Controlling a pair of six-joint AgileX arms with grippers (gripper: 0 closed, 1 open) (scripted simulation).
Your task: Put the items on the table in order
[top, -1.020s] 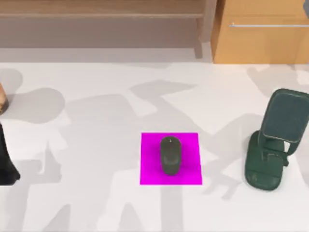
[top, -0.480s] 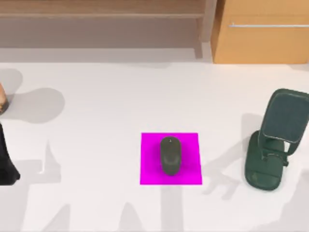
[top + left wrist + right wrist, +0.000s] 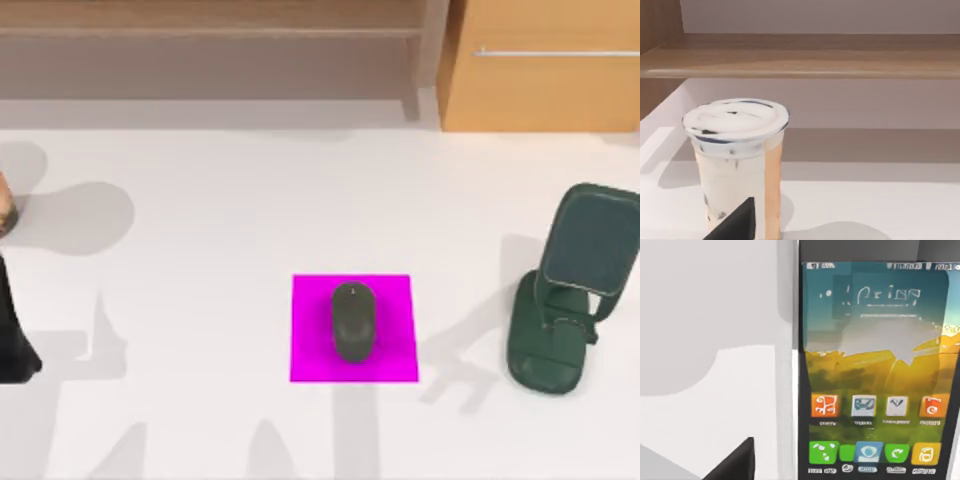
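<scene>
One change to flag: the big arm shadows that were crossing the middle of the table (image 3: 200, 170) a second ago are gone. Thin shadow streaks are lingering along the lower edge of the top view. I'm reading that as both arms pulling back and away from the work area.

Nothing else is moving. The mouse (image 3: 352, 320) is sitting square on the magenta pad (image 3: 310, 350) at centre frame, same spot in all three top frames. The dark green stand (image 3: 548, 345) is holding its place at the right edge, well apart from the pad.

The smartphone (image 3: 872, 365) is filling the right half of the right wrist view, screen lit and facing the camera, with bare white table beside it. From the top view I cannot tell whether it's seated on the stand.

The left wrist view is looking at a lidded drink cup (image 3: 737, 165) standing upright on the table under a wooden shelf (image 3: 800, 60).

Jaw state, left gripper and right gripper: cannot tell. Each wrist view is giving just a dark wedge (image 3: 735, 225) low in frame.

Judgement: the mouse is looking done, and the phone is the item left to confirm.
</scene>
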